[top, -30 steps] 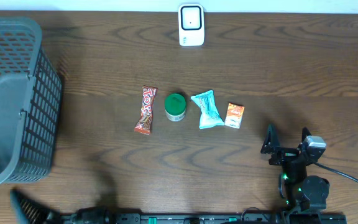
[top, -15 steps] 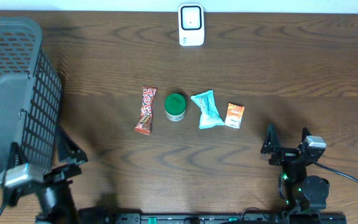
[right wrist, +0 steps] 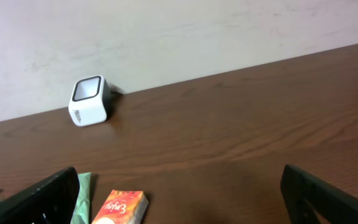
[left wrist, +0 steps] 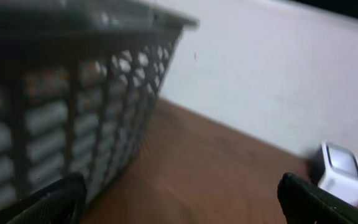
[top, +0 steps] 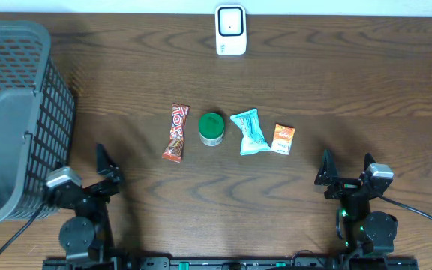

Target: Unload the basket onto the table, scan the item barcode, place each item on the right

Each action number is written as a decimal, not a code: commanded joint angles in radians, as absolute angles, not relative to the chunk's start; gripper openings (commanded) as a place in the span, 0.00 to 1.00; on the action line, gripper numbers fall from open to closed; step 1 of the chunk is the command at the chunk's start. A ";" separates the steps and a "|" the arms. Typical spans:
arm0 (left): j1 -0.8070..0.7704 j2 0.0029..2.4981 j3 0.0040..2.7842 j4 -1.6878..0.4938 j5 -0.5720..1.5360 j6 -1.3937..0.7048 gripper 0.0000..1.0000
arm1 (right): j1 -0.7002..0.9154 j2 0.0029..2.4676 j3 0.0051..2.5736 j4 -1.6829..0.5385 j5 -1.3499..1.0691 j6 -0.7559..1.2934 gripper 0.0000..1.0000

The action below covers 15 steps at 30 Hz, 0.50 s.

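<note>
Four items lie in a row at mid-table: a red candy bar (top: 175, 133), a green round tin (top: 211, 129), a teal packet (top: 250, 132) and an orange packet (top: 283, 139). No barcode shows on any of them. The white scanner (top: 231, 30) stands at the far edge. My left gripper (top: 81, 174) is open and empty at the front left, beside the basket. My right gripper (top: 346, 169) is open and empty at the front right, just short of the orange packet (right wrist: 120, 208) and the teal packet (right wrist: 82, 199). The right wrist view also shows the scanner (right wrist: 89, 99).
A tall dark grey mesh basket (top: 13, 120) fills the left side and stands close to my left fingers, looming as a blurred basket (left wrist: 73, 93) in the left wrist view. That view also catches the scanner (left wrist: 340, 171) far off to the right.
My left arm has come up from the bottom left edge and moved rightward to stand beside the basket. The right arm and the items have not moved.
</note>
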<state>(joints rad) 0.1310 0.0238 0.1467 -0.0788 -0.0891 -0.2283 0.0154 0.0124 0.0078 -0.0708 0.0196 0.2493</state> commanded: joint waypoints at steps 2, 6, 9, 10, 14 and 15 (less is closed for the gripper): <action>0.133 0.025 0.112 -0.079 0.088 -0.144 0.98 | 0.020 0.008 0.006 -0.073 0.028 0.257 0.99; 0.133 0.025 0.102 -0.135 0.124 -0.072 0.98 | 0.020 0.008 0.006 -0.073 0.028 0.257 0.99; 0.133 0.025 0.102 -0.179 0.123 -0.030 0.98 | 0.020 0.008 0.006 -0.073 0.028 0.257 0.99; 0.133 0.025 0.102 -0.186 0.123 -0.030 0.98 | 0.020 0.008 0.006 -0.073 0.028 0.257 0.99; 0.133 0.026 0.102 -0.187 0.105 -0.030 0.98 | 0.020 0.008 0.006 -0.073 0.028 0.257 0.99; 0.133 0.026 0.102 -0.187 0.105 -0.030 0.98 | 0.020 0.008 0.006 -0.073 0.028 0.257 0.99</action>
<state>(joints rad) 0.1310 0.0246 0.1047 -0.1844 0.1024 -0.0601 0.0154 0.0124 0.0078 -0.0708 0.0196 0.2493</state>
